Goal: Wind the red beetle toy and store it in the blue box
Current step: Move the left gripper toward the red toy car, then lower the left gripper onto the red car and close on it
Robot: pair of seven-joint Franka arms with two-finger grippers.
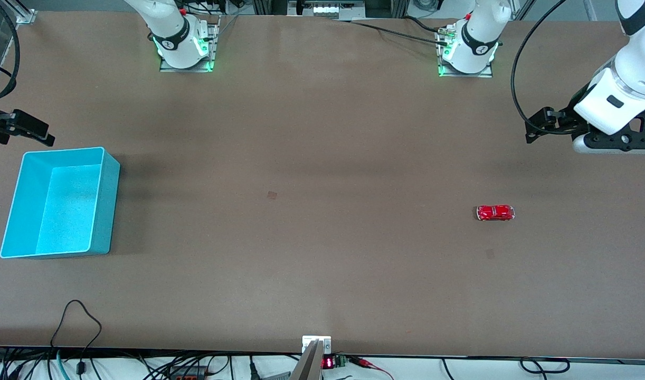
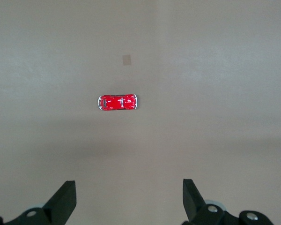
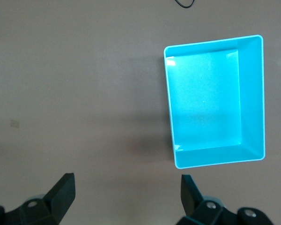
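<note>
Front view shows me nothing started: red beetle toy (image 1: pixel 495 212) sits on the desk (image 1: pixel 312 253) toward the left arm's end, at four o'clock from centre; blue box (image 1: pixel 103 206) at nine. Left end effector (image 2: pixel 129 199) and right end effector (image 3: pixel 127 194) hang released. Next, I judge, left descends onto the toy.

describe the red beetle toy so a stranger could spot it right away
On the brown table, look toward the left arm's end. The red beetle toy sits alone on bare tabletop there, a tiny glossy red car with silvery ends, far from the big blue box.
</note>
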